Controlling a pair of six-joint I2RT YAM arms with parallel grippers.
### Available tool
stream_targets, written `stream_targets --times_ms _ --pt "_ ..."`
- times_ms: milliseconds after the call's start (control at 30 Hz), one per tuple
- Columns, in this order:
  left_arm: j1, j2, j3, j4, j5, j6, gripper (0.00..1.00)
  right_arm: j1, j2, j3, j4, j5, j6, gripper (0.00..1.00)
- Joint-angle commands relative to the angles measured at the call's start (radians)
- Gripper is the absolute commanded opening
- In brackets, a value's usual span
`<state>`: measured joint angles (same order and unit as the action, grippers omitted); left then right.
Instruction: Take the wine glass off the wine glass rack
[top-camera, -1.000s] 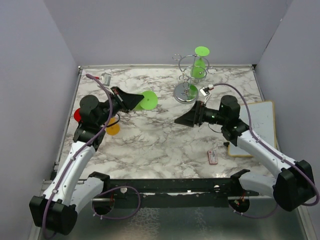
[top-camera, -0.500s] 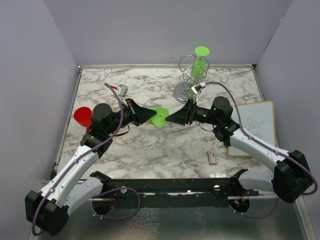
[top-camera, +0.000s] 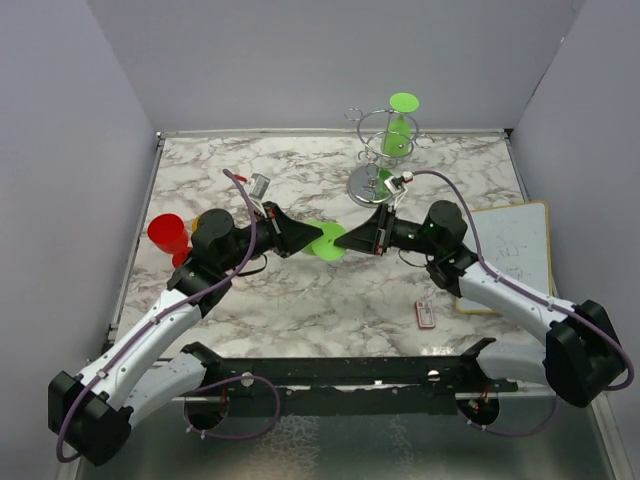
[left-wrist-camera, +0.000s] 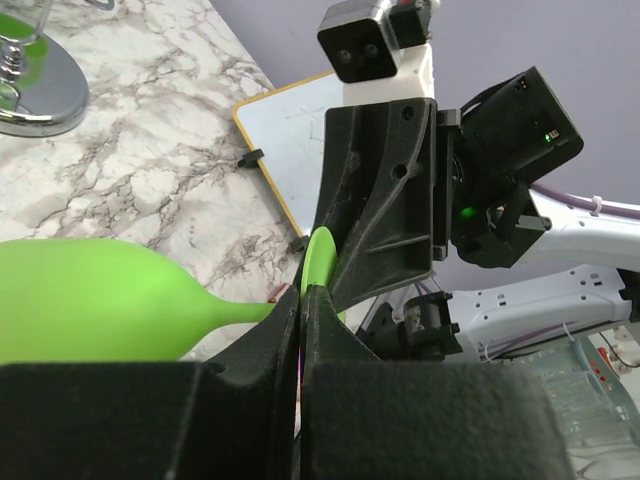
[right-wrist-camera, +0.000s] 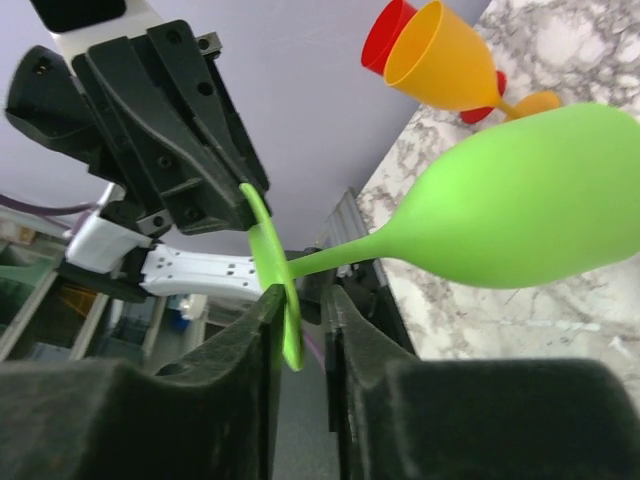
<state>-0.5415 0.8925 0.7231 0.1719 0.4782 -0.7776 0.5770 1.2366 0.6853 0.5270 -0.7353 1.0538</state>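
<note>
A green wine glass (top-camera: 328, 242) hangs in the air over the middle of the table, upside down. My left gripper (top-camera: 308, 238) is shut on the rim of its round foot; its bowl (left-wrist-camera: 90, 300) fills the lower left of the left wrist view. My right gripper (top-camera: 343, 238) faces it from the right. Its jaws straddle the foot disc (right-wrist-camera: 270, 262), which lies against one finger, with a small gap to the other. The chrome wine glass rack (top-camera: 371, 187) stands at the back, with another green glass (top-camera: 402, 125) hanging upside down on it.
A red cup (top-camera: 167, 234) and an orange glass (right-wrist-camera: 440, 55) stand at the left side of the table. A white board (top-camera: 512, 245) lies at the right edge, and a small red and white item (top-camera: 425, 315) lies near the front.
The left arm carried the green glass rightwards to the table's middle. The right gripper moved left to meet it, and its wide-open jaws narrowed round the foot.
</note>
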Motion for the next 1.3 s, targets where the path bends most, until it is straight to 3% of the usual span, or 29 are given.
stream_targets --times_ms 0,167,300,533,733,800,1033,1267 --pt "-0.029 -0.002 -0.008 0.034 -0.032 0.027 0.00 0.005 -0.056 -0.021 0.036 -0.022 -0.009 0.15" --pt "-0.042 0.000 -0.002 0.028 -0.027 0.025 0.00 0.006 -0.071 -0.033 -0.004 -0.058 -0.042 0.01" --pt "-0.048 0.000 -0.006 0.014 -0.023 0.019 0.01 0.004 -0.097 -0.057 -0.005 -0.075 -0.084 0.01" --pt "-0.048 0.044 0.104 -0.137 0.007 0.106 0.43 0.004 -0.199 -0.086 -0.086 -0.018 -0.266 0.01" --pt "-0.048 -0.017 0.172 -0.294 -0.054 0.202 0.80 0.004 -0.299 -0.046 -0.365 0.010 -0.645 0.01" --pt "-0.048 -0.053 0.195 -0.348 -0.102 0.254 0.87 0.005 -0.329 -0.046 -0.435 0.038 -0.776 0.01" --pt "-0.048 -0.144 0.286 -0.487 -0.294 0.327 0.92 0.005 -0.369 -0.058 -0.507 -0.003 -1.040 0.01" --pt "-0.048 -0.215 0.309 -0.552 -0.443 0.302 0.94 0.007 -0.430 -0.129 -0.327 -0.186 -1.201 0.01"
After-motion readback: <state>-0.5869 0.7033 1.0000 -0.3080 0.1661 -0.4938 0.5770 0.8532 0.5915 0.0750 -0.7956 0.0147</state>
